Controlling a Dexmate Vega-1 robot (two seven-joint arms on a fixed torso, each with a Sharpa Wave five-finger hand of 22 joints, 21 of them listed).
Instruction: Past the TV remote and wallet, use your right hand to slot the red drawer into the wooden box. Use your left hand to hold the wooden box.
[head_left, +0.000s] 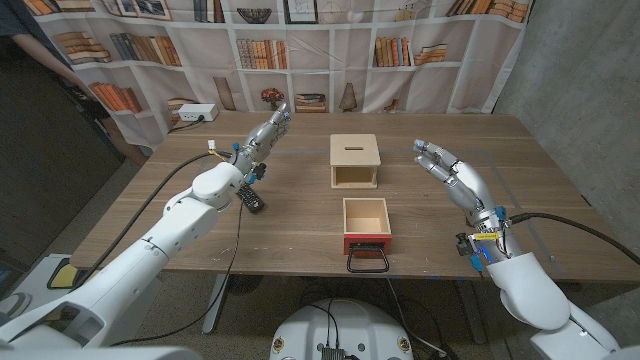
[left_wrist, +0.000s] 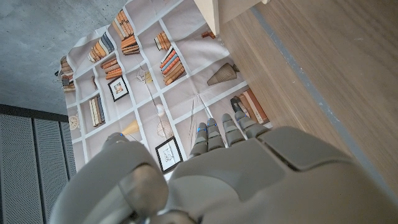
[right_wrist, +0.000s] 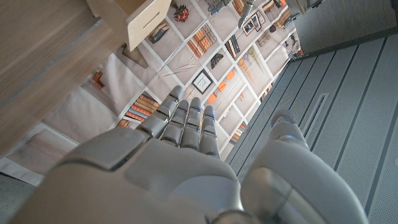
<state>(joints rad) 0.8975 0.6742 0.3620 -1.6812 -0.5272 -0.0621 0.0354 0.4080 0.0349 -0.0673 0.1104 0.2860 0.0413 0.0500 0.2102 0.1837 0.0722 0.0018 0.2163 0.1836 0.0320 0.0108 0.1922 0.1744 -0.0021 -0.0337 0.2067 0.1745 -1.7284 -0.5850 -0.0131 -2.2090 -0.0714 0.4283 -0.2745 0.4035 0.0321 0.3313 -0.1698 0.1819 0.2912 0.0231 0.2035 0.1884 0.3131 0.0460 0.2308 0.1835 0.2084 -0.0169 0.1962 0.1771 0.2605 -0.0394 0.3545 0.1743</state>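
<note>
The wooden box stands at the table's middle, its open front facing the robot and a slot in its lid. Nearer the front edge lies the red drawer, its wooden tray open upward and a black handle toward the robot. My left hand hovers left of the box, fingers stretched out and holding nothing. My right hand is raised right of the box and drawer, fingers apart and empty. A corner of the box shows in the left wrist view, and the box in the right wrist view. A black TV remote lies under my left forearm.
A white power strip sits at the table's far left corner. A bookshelf-printed curtain hangs behind the table. A person stands at the picture's upper left edge. Cables trail from both forearms.
</note>
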